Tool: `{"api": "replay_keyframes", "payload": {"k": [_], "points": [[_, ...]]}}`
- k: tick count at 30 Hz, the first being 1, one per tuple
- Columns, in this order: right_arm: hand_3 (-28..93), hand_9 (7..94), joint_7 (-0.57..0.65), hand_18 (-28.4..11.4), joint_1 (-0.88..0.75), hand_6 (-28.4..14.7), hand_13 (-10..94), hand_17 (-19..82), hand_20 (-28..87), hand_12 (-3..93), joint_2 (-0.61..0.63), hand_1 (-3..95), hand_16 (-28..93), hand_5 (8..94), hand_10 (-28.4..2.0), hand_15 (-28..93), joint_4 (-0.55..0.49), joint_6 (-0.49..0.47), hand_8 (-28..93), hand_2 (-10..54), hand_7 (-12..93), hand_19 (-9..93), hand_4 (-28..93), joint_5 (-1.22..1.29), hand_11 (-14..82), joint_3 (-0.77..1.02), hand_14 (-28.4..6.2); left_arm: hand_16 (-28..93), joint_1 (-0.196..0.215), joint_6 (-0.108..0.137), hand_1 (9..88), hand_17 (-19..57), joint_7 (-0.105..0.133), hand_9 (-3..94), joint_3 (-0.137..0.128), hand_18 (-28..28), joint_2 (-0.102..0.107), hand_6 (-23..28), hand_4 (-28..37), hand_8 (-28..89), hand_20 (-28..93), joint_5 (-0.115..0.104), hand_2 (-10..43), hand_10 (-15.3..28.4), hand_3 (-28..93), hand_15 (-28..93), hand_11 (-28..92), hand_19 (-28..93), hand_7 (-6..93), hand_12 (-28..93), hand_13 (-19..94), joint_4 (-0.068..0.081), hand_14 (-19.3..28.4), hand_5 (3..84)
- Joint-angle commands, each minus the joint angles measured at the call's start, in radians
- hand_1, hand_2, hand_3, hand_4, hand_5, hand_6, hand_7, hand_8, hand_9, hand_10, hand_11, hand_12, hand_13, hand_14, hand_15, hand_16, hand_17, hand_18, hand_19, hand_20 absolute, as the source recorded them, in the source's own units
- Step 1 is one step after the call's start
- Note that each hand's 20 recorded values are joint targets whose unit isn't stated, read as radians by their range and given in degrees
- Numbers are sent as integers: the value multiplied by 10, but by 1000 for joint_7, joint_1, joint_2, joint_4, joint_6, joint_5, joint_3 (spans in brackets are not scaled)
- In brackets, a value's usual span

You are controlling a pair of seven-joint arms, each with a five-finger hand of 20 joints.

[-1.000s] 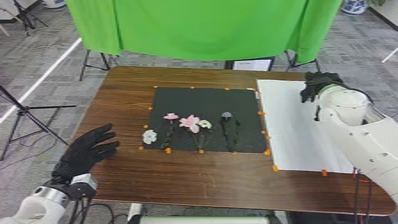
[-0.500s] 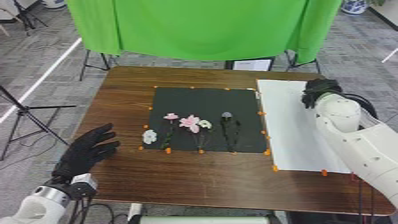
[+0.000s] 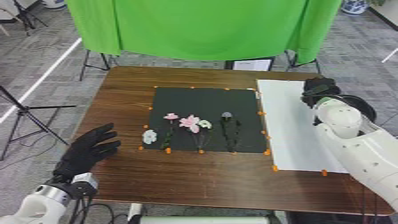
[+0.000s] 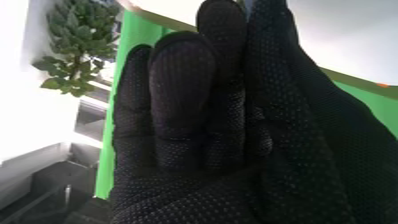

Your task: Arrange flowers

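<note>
Right wrist view cuts off some bent fingers of the right hand (image 3: pixel 320 87); the left hand (image 3: pixel 82 154) lies open.

– From where is the table (image 3: pixel 195 182) seen?
– In the head view it is looked down on from above its near edge, facing forward.
– And from the right hand (image 3: pixel 319 88)?
– From that arm's wrist, the glove is viewed very close, lengthwise.
– What is shared?
– The hand (image 4: pixel 191 135) and the green cloth (image 3: pixel 204 30) beyond are caught by both.
</note>
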Motion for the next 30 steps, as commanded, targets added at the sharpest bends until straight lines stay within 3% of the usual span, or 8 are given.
{"api": "replay_keyframes", "payload": {"k": [1,3,5,9,15,21,26,30], "points": [[882,644,99,-159,-9,33,594,222,402,565,20,398,334,506,-72,758,-46,111,63,-95,705,666,-281,7,445,-22,-61,-50,4,-16,260,-76,-8,255,4,222,-3,59,-283,-122,56,6,-20,134,722,427,292,470,225,144,229,6,180,306],[923,443,106,-182,-6,5,500,202,412,541,18,326,311,388,-113,859,-59,68,67,-95,775,662,-272,3,697,-16,-91,-50,2,-14,260,-76,-9,255,6,222,-2,59,-283,-122,56,5,-20,134,721,427,292,470,224,144,229,6,180,306],[931,328,86,-195,-6,-35,426,186,413,542,17,270,299,319,-139,893,-61,57,-241,-95,820,655,-210,-4,756,-12,-104,-51,1,-15,260,-77,-5,255,8,223,-2,59,-283,-122,56,6,-20,134,721,427,292,470,225,144,229,7,181,306],[932,227,67,-206,1,-59,348,157,412,435,0,243,249,218,-166,846,-66,-83,-282,-95,690,638,-229,13,591,12,-106,-51,-1,-14,260,-77,-3,255,11,223,-3,59,-283,-122,55,7,-20,134,722,427,291,469,224,144,229,7,181,305],[932,310,91,-244,24,-18,403,175,364,227,-27,296,155,186,-139,651,-24,-196,-199,-95,443,540,-195,71,133,31,-83,-51,-1,-2,260,-77,12,255,21,223,17,59,-283,-122,55,-5,-21,134,722,428,292,469,225,144,229,9,181,305],[918,385,49,-238,19,12,517,203,346,178,-35,335,197,237,-94,564,3,-209,-181,-95,381,524,-279,65,110,55,-58,-51,3,-4,260,-78,6,255,13,223,7,59,-283,-122,55,0,-21,134,722,428,291,469,224,144,229,7,181,305],[842,587,19,-181,17,32,678,236,328,158,-34,410,340,429,-63,470,20,-171,-193,-91,373,531,-283,29,181,47,-17,-51,-1,-9,260,-77,0,255,13,222,2,60,-283,-122,55,3,-20,135,722,429,291,469,224,145,229,8,182,306],[781,791,-18,-144,4,48,740,255,351,357,-30,473,353,565,-37,505,21,-122,-54,-94,493,557,-283,-15,113,42,-11,-52,0,-5,260,-77,-3,256,12,223,1,62,-283,-122,55,3,-20,135,722,428,291,469,222,144,229,6,181,309]]}}
